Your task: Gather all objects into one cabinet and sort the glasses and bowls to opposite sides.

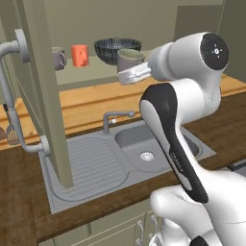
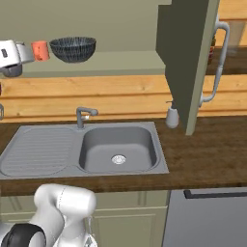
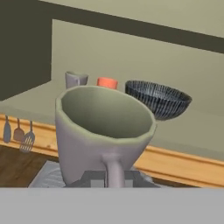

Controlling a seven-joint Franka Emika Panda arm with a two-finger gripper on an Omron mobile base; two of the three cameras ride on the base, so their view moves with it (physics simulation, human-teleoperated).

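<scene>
From the left base view you look forward and down over the arm toward the sink [image 1: 120, 158], open cabinet [image 1: 86, 72] at 12 o'clock. Your right base view faces the same sink [image 2: 118, 147] and shelf from the other side. Your hand view sits very close behind a grey mug [image 3: 103, 131], facing the shelf.

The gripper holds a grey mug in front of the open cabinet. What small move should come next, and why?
Probably carry the held grey mug forward and left over the shelf, toward the other mug and orange-red cup. The gripper is shut on it short of the shelf, and the bowl takes the right side.
</scene>
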